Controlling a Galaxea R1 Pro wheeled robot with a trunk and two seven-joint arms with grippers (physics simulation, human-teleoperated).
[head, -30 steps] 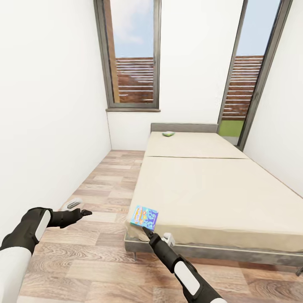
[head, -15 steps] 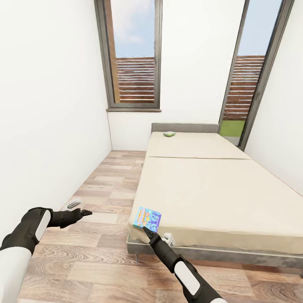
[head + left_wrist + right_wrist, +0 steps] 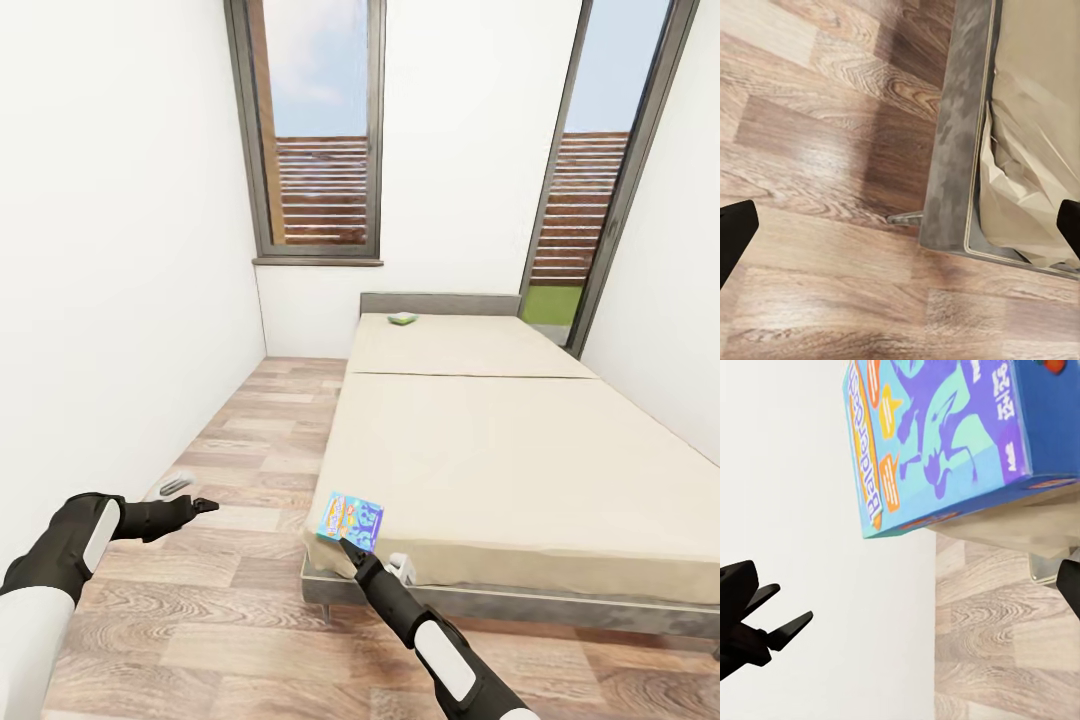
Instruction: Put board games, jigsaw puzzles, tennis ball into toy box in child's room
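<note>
The blue board game (image 3: 349, 520) lies on the bed's (image 3: 480, 440) near left corner, just beyond my right gripper (image 3: 348, 548). That arm reaches up from below, jaws spread wide, empty. My left gripper (image 3: 203, 506), also spread, hovers over the wood floor (image 3: 230, 600) beside the left wall. A white-green board game (image 3: 401, 319) rests at the bed's far end.

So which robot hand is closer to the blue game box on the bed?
Right. The right gripper sits just below the blue board game at the bed's near corner; the left gripper hangs over the floor, farther off.
</note>
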